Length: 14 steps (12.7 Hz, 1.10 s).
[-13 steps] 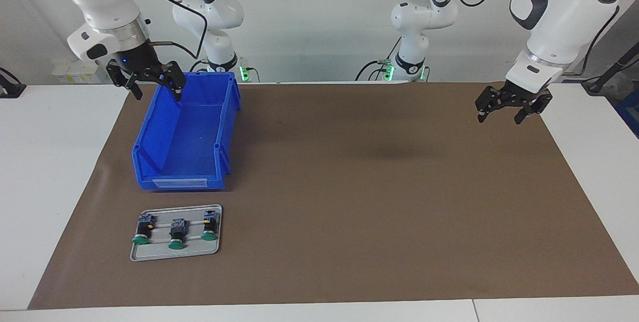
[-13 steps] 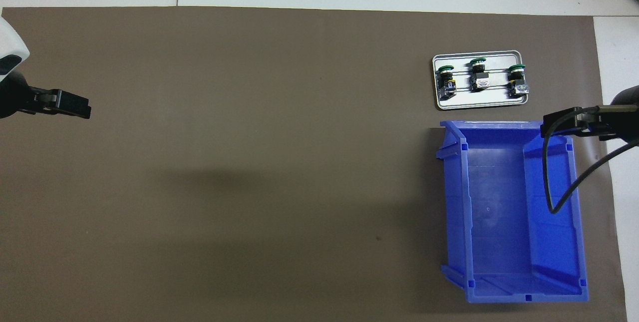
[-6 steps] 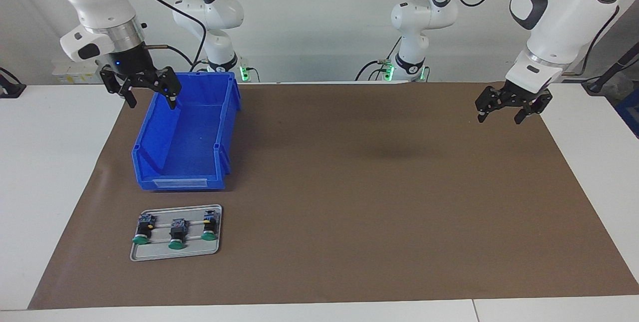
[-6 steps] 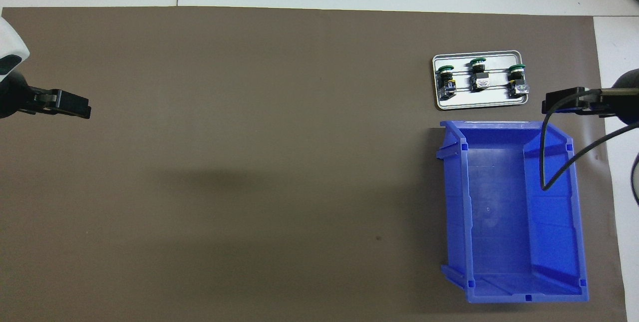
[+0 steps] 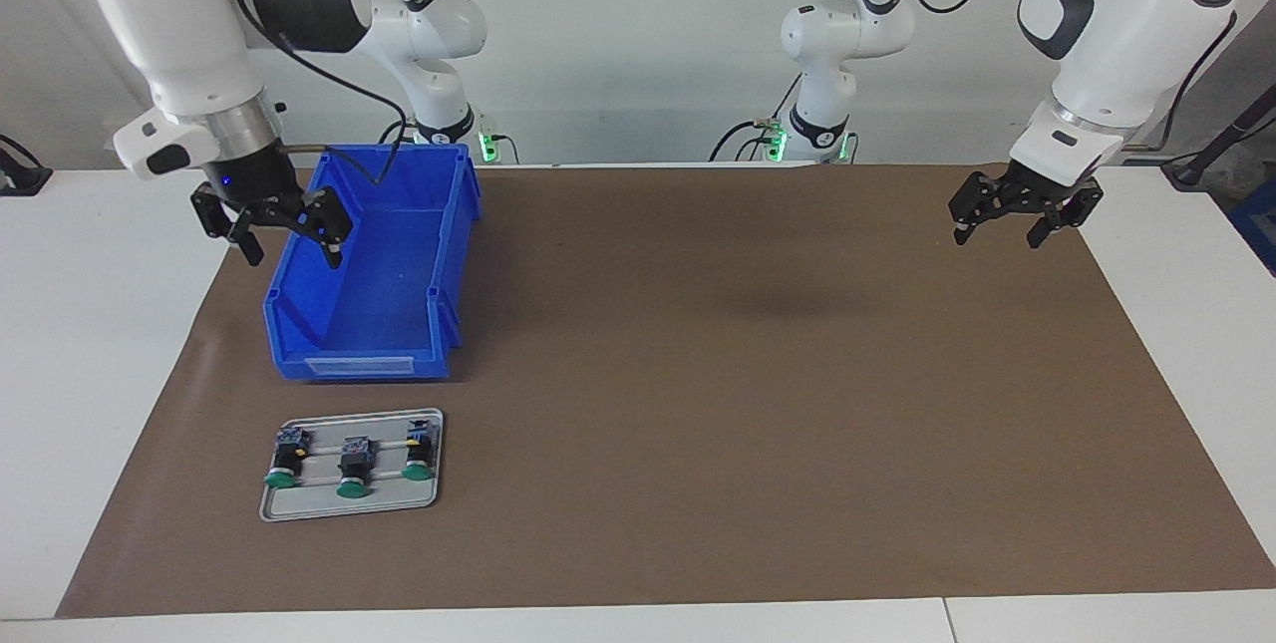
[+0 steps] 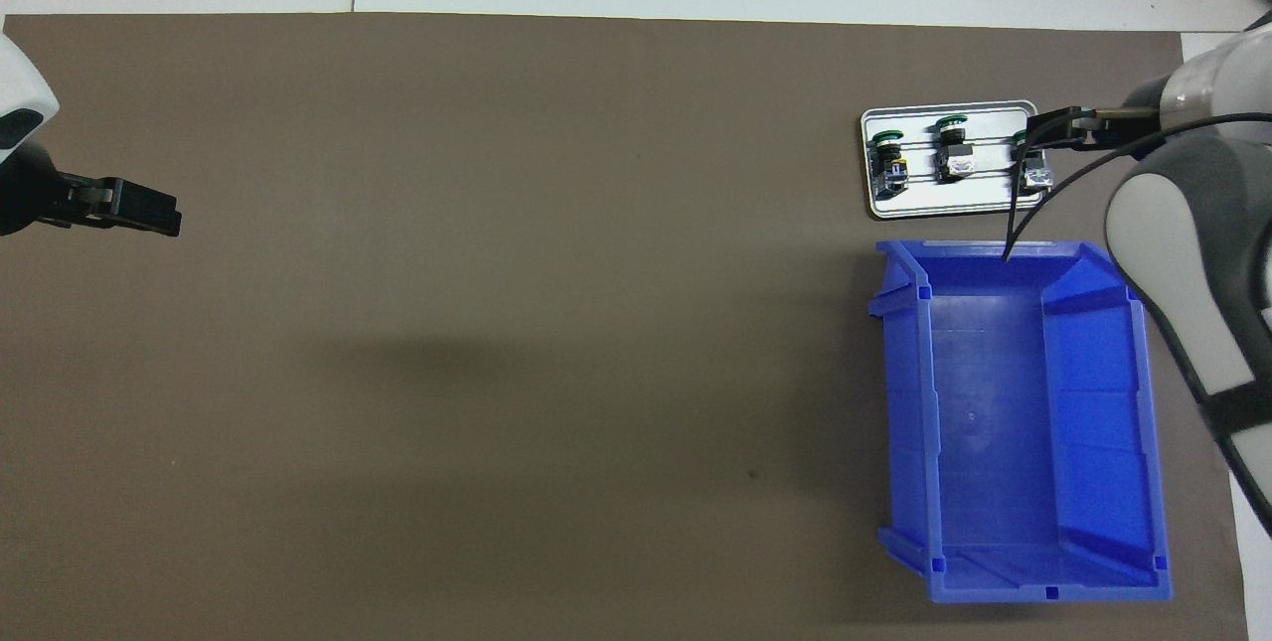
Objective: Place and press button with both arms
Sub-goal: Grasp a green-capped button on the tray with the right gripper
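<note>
While buttons lie on tray, right gripper spread above bin, left gripper spread.

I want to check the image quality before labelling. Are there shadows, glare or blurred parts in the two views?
Facing view: even light, a soft dark shadow patch on the brown mat mid-table, and a darker one under the blue bin. Overhead view: the same faint patch on the mat, mild shine on the metal tray, and the right arm looms large and soft-edged at the frame's edge.
</note>
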Tool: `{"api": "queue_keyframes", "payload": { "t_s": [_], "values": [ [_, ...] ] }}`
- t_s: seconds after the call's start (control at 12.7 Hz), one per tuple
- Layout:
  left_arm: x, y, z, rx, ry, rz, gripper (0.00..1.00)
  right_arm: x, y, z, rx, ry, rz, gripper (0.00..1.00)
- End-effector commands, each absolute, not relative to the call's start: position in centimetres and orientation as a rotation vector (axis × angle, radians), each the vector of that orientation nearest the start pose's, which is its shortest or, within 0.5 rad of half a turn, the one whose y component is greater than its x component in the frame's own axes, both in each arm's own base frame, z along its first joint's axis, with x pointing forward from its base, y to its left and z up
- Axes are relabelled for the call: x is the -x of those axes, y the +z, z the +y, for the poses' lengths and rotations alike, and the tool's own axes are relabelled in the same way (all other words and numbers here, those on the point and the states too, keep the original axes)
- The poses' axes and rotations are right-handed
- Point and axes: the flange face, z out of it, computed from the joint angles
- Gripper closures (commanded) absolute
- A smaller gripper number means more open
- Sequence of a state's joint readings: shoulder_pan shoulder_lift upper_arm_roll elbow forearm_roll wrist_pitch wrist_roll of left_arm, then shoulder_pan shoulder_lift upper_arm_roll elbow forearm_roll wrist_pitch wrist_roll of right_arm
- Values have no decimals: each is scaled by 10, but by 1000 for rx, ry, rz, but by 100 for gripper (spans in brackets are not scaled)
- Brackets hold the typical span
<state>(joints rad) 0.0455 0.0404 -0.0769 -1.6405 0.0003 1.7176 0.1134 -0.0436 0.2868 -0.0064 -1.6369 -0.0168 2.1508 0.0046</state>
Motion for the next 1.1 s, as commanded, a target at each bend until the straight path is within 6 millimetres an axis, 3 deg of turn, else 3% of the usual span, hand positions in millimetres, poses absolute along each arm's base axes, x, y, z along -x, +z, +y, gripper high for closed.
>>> {"api": "queue_keyframes", "payload": {
  "t_s": [0.0, 0.39, 0.79, 1.02],
  "values": [
    [-569, 583, -14, 3115, -61, 210, 0, -702, 420, -36, 3122, -426, 18, 0],
    [-569, 583, -15, 3115, -61, 212, 0, -717, 335, -34, 3114, -439, -117, 0],
    [-569, 583, -14, 3115, -61, 210, 0, -709, 313, -34, 3116, -403, -132, 1],
    [-569, 583, -14, 3115, -61, 210, 0, -705, 301, -33, 3116, -391, -138, 12]
  ]
}}
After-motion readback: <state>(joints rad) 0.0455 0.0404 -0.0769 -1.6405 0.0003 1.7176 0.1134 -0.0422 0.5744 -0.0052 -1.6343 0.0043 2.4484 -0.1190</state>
